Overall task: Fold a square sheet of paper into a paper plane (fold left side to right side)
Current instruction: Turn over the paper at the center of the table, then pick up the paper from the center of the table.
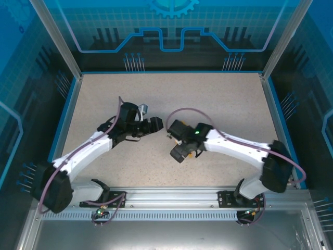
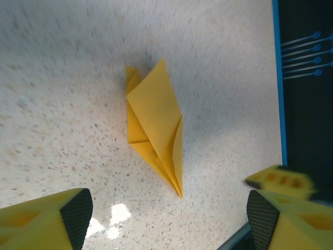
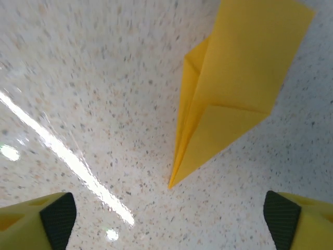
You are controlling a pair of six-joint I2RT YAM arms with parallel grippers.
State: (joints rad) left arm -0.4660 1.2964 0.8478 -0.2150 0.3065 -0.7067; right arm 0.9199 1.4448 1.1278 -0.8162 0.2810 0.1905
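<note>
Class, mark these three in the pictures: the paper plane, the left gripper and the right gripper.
paper plane (image 2: 156,122): left wrist view, on its broad top flap.
left gripper (image 2: 167,216): left wrist view, midway between its fingertips.
right gripper (image 3: 169,219): right wrist view, midway between its fingertips.

Counting stuff from where I'm standing: I'm seeing just one paper plane (image 2: 155,127) lying on one speckled bench (image 1: 218,99). Two robot arms are reaching in over it, one left arm (image 1: 88,148) and one right arm (image 1: 239,148). Each is carrying two yellow fingers with black pads, so I'm getting four total, the left fingers (image 2: 73,212) and the right fingers (image 3: 54,216). Two purple cables (image 1: 195,110) are looping along, one per arm. One green light (image 1: 196,132) is glowing on the right arm.
</note>
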